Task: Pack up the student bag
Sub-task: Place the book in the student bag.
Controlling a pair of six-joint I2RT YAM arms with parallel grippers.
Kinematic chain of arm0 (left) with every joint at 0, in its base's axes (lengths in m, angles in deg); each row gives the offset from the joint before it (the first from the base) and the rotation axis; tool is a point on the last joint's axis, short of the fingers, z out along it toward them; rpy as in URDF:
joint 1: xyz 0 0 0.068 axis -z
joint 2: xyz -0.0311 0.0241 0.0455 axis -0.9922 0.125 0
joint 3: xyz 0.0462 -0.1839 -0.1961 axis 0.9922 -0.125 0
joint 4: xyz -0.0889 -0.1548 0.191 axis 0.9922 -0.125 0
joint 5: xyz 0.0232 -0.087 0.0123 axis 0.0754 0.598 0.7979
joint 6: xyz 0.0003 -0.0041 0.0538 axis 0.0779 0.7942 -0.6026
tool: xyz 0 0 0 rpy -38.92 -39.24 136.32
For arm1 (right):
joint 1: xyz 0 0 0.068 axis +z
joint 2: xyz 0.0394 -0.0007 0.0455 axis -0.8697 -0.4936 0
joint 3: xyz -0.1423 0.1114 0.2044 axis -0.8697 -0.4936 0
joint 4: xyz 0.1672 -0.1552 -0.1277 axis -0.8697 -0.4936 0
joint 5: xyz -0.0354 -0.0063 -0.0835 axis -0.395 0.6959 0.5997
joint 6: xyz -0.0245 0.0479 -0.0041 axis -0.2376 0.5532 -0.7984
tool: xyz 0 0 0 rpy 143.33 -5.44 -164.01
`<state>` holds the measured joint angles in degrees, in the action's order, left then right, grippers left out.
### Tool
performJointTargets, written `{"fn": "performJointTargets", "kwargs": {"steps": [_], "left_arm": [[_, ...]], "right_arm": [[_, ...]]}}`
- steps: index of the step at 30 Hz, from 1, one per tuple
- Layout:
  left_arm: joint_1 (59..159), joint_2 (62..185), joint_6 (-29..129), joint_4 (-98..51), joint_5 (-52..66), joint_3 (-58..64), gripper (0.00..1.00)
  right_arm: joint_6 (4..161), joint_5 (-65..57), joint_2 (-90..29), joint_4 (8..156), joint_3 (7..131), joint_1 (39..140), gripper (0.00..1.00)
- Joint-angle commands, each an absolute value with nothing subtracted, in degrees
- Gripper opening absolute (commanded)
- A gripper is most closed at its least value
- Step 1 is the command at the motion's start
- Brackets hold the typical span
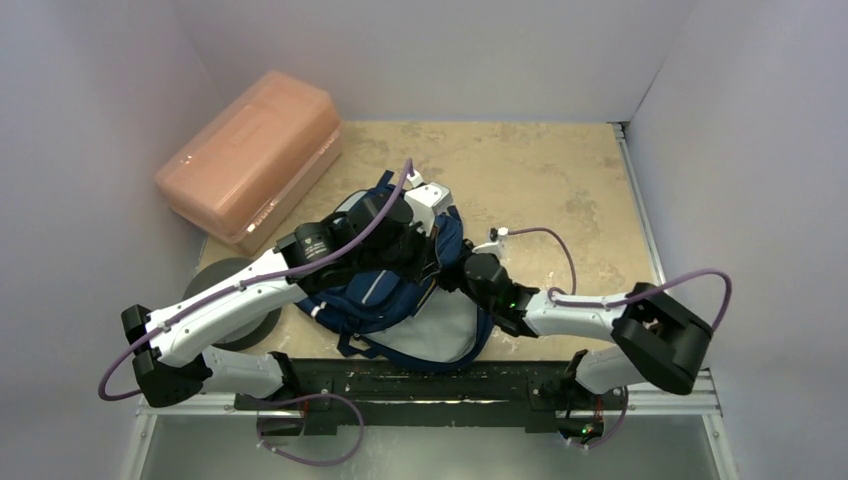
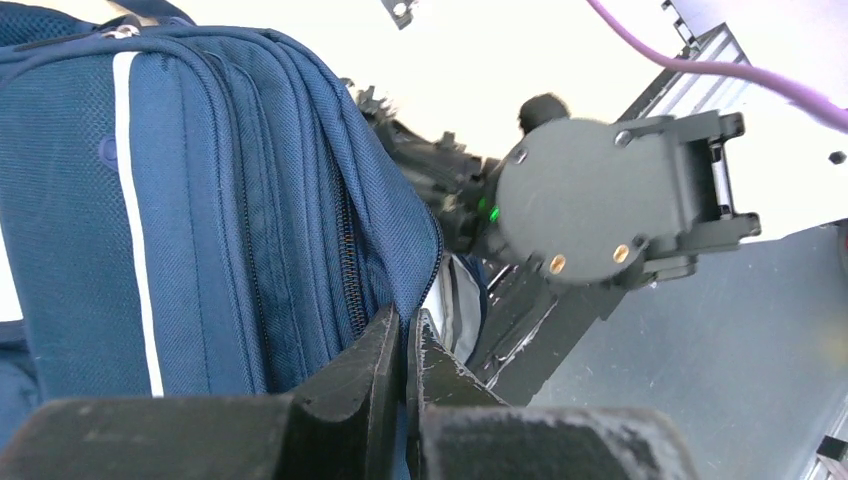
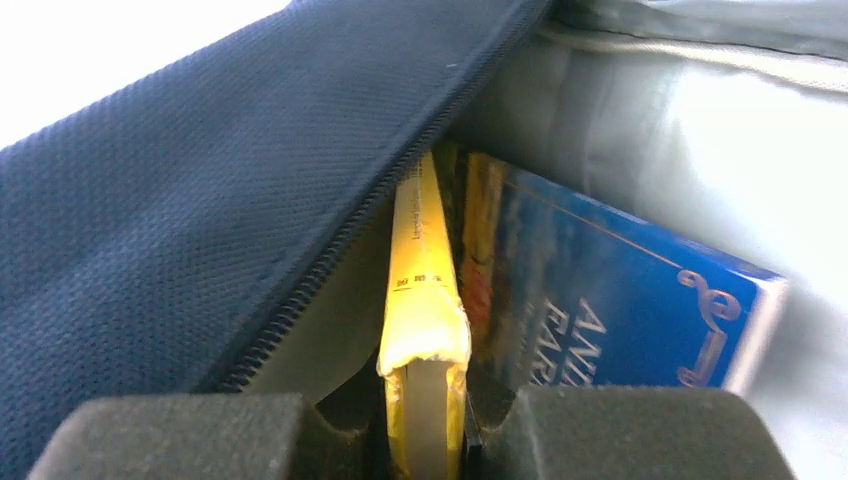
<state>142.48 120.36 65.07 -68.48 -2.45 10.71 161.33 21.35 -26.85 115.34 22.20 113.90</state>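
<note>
student bag (image 1: pixel 400 300) at mid near edge of tabletop (image 1: pixel 560 170) | left gripper (image 2: pixel 405 335) pinches its flap | right gripper (image 3: pixel 425 405) clamps yellow book (image 3: pixel 420 250) | we risk snagging zip teeth (image 3: pixel 330 265) if flap sags

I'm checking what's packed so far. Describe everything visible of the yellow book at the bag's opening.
The yellow book is thin and glossy, its near corner worn and creased. It stands on edge, clamped in the right end effector, partway inside the navy backpack just under the zip edge. A blue book sits close beside it against the pale lining.
</note>
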Motion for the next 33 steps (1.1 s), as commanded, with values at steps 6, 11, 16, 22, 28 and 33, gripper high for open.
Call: {"fn": "performJointTargets", "kwargs": {"steps": [6, 11, 16, 22, 28, 33], "left_arm": [[143.0, 118.1, 67.2, -58.5, 2.6, 12.8, 0.0], [142.9, 116.0, 66.1, -58.9, -1.0, 10.4, 0.0], [142.7, 114.9, 65.1, -59.2, -3.1, 8.8, 0.0], [142.5, 116.0, 64.3, -59.4, -4.2, 9.1, 0.0], [142.4, 118.3, 65.4, -59.9, -2.6, 8.9, 0.0], [141.5, 124.0, 71.2, -55.8, 7.5, 4.6, 0.17]], "right_arm": [[153.9, 39.3, -35.4, 121.0, 29.0, 119.3, 0.6], [143.5, 35.4, -28.4, 115.3, 22.3, 121.2, 0.8], [129.5, 23.5, -20.0, 110.0, 17.8, 121.3, 0.9], [125.8, 12.3, -16.7, 99.3, 17.1, 121.2, 0.82], [123.8, 16.8, -2.0, 88.6, 13.7, 121.2, 0.58], [128.7, 41.2, 16.6, 54.5, 25.3, 121.2, 0.63]]}}
